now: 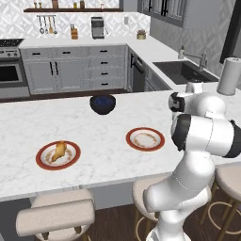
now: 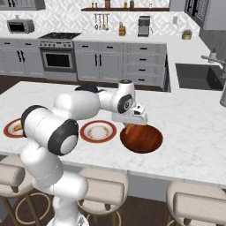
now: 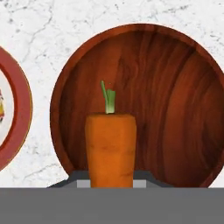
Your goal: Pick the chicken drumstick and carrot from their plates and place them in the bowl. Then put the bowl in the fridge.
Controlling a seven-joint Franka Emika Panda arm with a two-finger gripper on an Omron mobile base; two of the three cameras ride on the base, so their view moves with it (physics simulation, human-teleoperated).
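While the gripper (image 2: 129,127) hangs above the reddish-brown bowl (image 2: 142,138) on the marble counter (image 2: 194,132), its fingers are pinched nearly shut on the carrot (image 3: 110,151), held by the thin end with the thick, leafy end pointing forward above the bowl's glossy inside. The carrot's long axis runs crosswise to the fingers, roughly level over the near part of the bowl, and in the hand view its green stub (image 3: 108,100) sits against the wood-grained base. Short, stiff and light, the carrot should drop cleanly, though its smooth tapered skin could slip or roll once released; a grip across the middle of its length would likely be steadier than one at the tip. Just left of the bowl lies an empty red-rimmed plate (image 2: 98,131). Farther along the counter, the chicken drumstick (image 1: 60,150) rests on a second plate (image 1: 58,156), bone end hard to make out; lumpy and heavier, it probably wants a hold across its thick part.
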